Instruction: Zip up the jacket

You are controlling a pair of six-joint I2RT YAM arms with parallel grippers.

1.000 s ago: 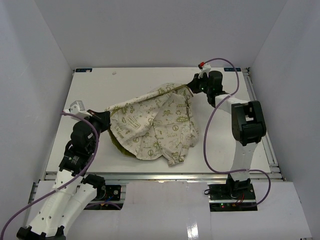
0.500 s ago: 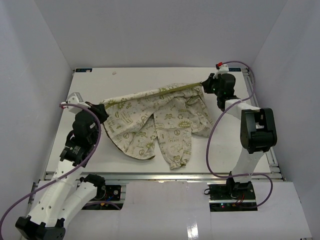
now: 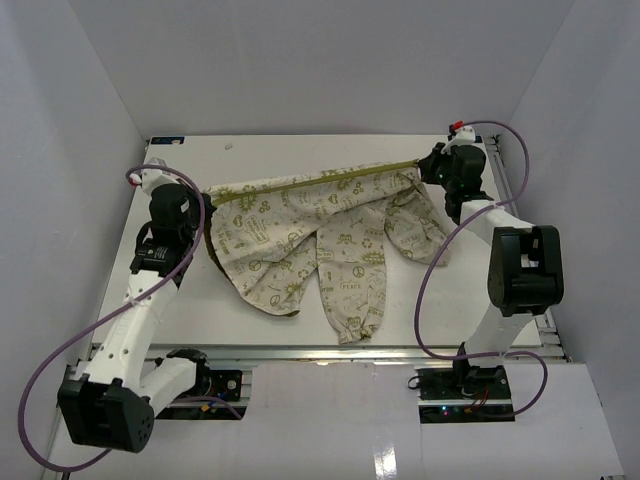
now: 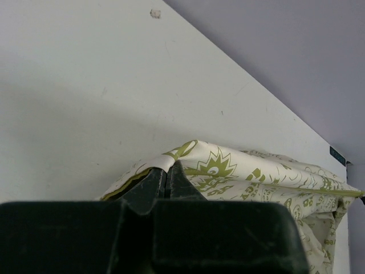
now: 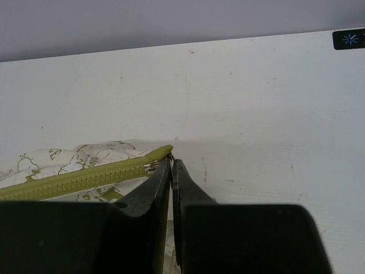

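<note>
1. Jacket (image 3: pixel 320 235) spreads from the far half of the table (image 3: pixel 420 290) to its near edge, held at both ends. Only the top view gives me its whole spread (sleeves trailing toward the near edge).
2. Right wrist view adds detail: the right gripper (image 5: pixel 172 165) is pressed together on the end of the green zipper (image 5: pixel 74 178).
3. Left wrist view: the left gripper (image 4: pixel 167 174) pinches a printed fabric corner, green lining beneath.
4. Its long axis, the zipper edge, runs left to right, taut, with the right end slightly farther away.
</note>
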